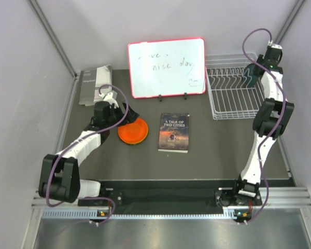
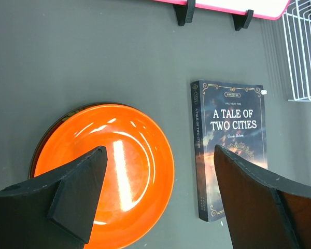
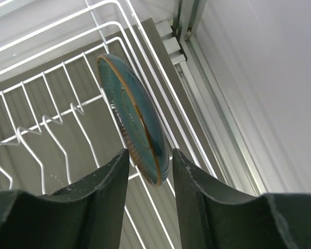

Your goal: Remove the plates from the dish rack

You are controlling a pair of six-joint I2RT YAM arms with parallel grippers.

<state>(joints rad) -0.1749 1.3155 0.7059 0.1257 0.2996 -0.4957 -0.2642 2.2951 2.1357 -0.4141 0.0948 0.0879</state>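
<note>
The teal blue plate (image 3: 129,114) stands on edge among the tines at the far right end of the white wire dish rack (image 1: 230,98). My right gripper (image 3: 147,155) reaches down over it, and its two fingers have closed in on both faces of the plate's upper rim. From above, that gripper (image 1: 252,72) covers part of the teal plate (image 1: 247,78). The orange plate (image 1: 133,130) lies flat on the table left of the book, with a dark rim showing beneath it (image 2: 52,124). My left gripper (image 2: 160,155) hovers open just above the orange plate (image 2: 114,166), holding nothing.
A book (image 1: 174,132), "A Tale of Two Cities", lies at mid-table beside the orange plate. A red-framed whiteboard (image 1: 166,67) stands at the back on two black feet. A grey booklet (image 1: 90,85) lies at the back left. Walls close in on both sides.
</note>
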